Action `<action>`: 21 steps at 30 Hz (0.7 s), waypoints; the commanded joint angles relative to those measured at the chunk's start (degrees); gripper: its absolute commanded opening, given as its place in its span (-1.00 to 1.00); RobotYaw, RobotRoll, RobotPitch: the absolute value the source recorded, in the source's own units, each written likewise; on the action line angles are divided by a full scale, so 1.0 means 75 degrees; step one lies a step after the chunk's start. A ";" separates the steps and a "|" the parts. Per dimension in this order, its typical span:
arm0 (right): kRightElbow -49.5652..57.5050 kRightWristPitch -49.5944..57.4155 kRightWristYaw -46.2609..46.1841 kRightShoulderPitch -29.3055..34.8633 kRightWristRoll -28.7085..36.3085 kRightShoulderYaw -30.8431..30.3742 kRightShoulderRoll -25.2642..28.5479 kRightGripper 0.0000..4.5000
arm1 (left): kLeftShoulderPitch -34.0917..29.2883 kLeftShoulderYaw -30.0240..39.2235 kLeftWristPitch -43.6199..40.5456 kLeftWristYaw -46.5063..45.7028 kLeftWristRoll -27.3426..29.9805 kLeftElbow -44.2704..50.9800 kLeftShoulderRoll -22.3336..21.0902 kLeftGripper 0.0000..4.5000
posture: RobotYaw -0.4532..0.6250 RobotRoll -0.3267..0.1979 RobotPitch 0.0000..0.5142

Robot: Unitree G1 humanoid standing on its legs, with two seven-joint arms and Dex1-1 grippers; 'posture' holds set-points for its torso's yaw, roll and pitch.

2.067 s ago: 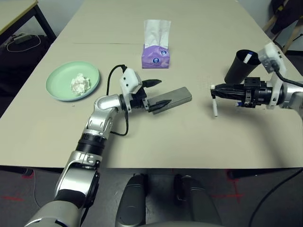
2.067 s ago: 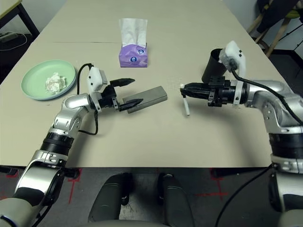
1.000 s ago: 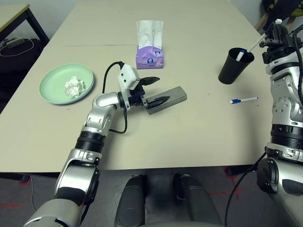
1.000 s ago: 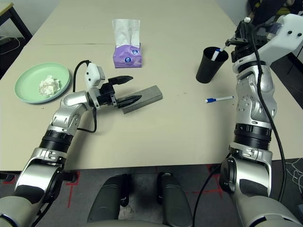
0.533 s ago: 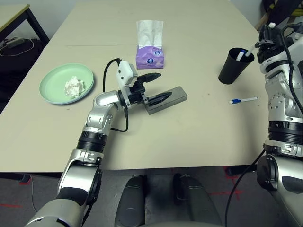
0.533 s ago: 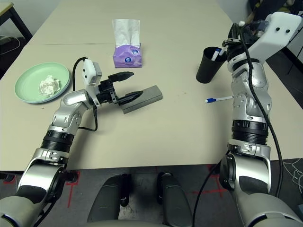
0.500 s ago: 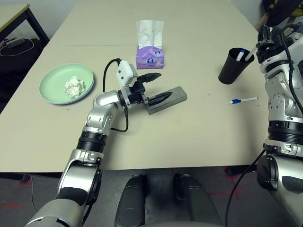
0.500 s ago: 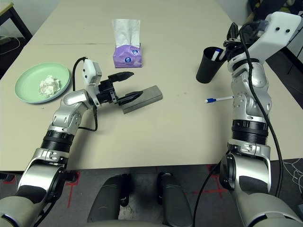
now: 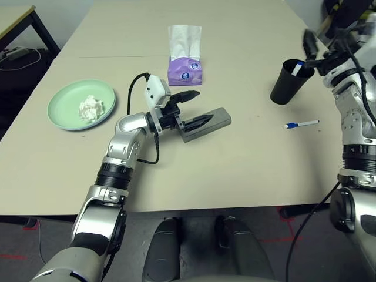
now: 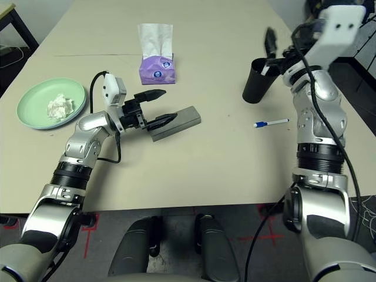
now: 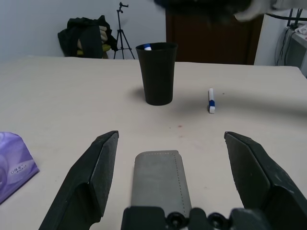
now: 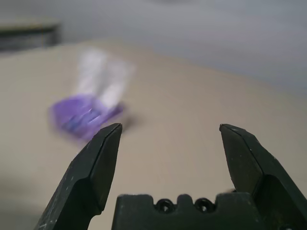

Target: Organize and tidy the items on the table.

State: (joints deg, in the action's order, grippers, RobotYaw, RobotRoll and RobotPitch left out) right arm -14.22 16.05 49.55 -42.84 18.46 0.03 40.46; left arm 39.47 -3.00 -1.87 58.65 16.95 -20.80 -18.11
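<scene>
While my left tool (image 9: 189, 108) stands spread about the grey case (image 9: 205, 123) at bench (image 9: 235, 170) centre and my right tool (image 10: 276, 47) gapes empty above the cup (image 10: 256, 80), I judge the case stiff, light, best pinched across its narrow width.

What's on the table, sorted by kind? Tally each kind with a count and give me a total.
Plates: 1, the pale green plate
Tissue wads: 1, the crumpled white tissue wad on that plate
Tissue boxes: 1, the purple tissue box
Glasses cases: 1, the grey glasses case
Cups: 1, the black cup
Pens: 3, two pens in the cup, pen on the table
Total: 8
</scene>
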 commanded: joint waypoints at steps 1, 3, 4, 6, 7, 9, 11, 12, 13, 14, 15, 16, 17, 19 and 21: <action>-0.1237 -0.1160 0.2137 -0.0084 -0.1072 -0.1113 0.0847 0.99 | -0.0134 -0.0053 0.0052 -0.0057 -0.0050 0.0102 0.0032 1.00 | -0.09 0.25 -0.32; -0.2202 -0.1885 0.3051 -0.0540 -0.1951 -0.1866 0.1299 0.99 | -0.0201 -0.0034 0.0050 -0.0082 -0.0045 0.0182 -0.0002 1.00 | -0.05 0.25 -0.30; -0.2592 -0.2142 0.3280 -0.0759 -0.2221 -0.2065 0.1376 0.99 | -0.0226 -0.0033 0.0042 -0.0091 -0.0047 0.0220 -0.0017 1.00 | -0.05 0.25 -0.30; -0.3484 -0.2710 0.3720 -0.1442 -0.2964 -0.2602 0.1457 0.99 | -0.0327 0.0004 0.0007 -0.0147 -0.0034 0.0341 -0.0065 1.00 | -0.02 0.25 -0.28; -0.3875 -0.3127 0.3910 -0.1736 -0.3293 -0.2828 0.1461 0.99 | -0.0379 0.0011 -0.0009 -0.0164 -0.0026 0.0401 -0.0086 1.00 | -0.01 0.25 -0.27; -0.4451 -0.3789 0.4360 -0.2149 -0.3739 -0.3141 0.1444 0.99 | -0.0456 0.0014 -0.0041 -0.0199 -0.0019 0.0493 -0.0106 1.00 | 0.00 0.25 -0.26; -0.5070 -0.4496 0.4496 -0.2617 -0.4318 -0.3475 0.1376 0.99 | -0.0511 0.0011 -0.0076 -0.0241 -0.0017 0.0581 -0.0109 1.00 | 0.02 0.25 -0.25; -0.5350 -0.4786 0.4547 -0.2852 -0.4593 -0.3640 0.1326 0.99 | -0.0534 0.0007 -0.0092 -0.0263 -0.0016 0.0621 -0.0109 1.00 | 0.02 0.25 -0.24; -0.5632 -0.5051 0.4512 -0.3090 -0.4920 -0.3830 0.1276 0.99 | -0.0560 0.0001 -0.0105 -0.0280 -0.0015 0.0664 -0.0111 1.00 | 0.03 0.25 -0.24; -0.5852 -0.5237 0.4492 -0.3254 -0.5135 -0.3945 0.1235 0.99 | -0.0583 -0.0005 -0.0121 -0.0295 -0.0013 0.0705 -0.0114 1.00 | 0.03 0.25 -0.24; -0.6063 -0.5421 0.4468 -0.3393 -0.5336 -0.4051 0.1198 0.99 | -0.0605 -0.0011 -0.0135 -0.0310 -0.0013 0.0743 -0.0118 1.00 | 0.03 0.25 -0.24; -0.6272 -0.5628 0.4468 -0.3529 -0.5604 -0.4213 0.1164 0.99 | -0.0630 -0.0015 -0.0144 -0.0324 -0.0014 0.0778 -0.0122 1.00 | 0.04 0.25 -0.23; -0.6460 -0.5770 0.4425 -0.3628 -0.5843 -0.4341 0.1118 0.99 | -0.0653 -0.0018 -0.0149 -0.0332 -0.0018 0.0804 -0.0127 1.00 | 0.05 0.25 -0.22; -0.6793 -0.5985 0.4306 -0.3774 -0.6223 -0.4522 0.1034 0.99 | -0.0698 -0.0013 -0.0164 -0.0359 -0.0018 0.0862 -0.0133 1.00 | 0.06 0.25 -0.22; -0.7025 -0.6082 0.4179 -0.3854 -0.6381 -0.4538 0.0946 0.99 | -0.0764 -0.0011 -0.0191 -0.0387 -0.0008 0.0952 -0.0144 1.00 | 0.07 0.25 -0.21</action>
State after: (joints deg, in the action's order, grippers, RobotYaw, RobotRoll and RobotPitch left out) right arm -65.36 -28.58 81.55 -71.24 -27.95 -33.43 47.63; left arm 34.92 -2.68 -2.68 55.90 16.89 -15.13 -18.95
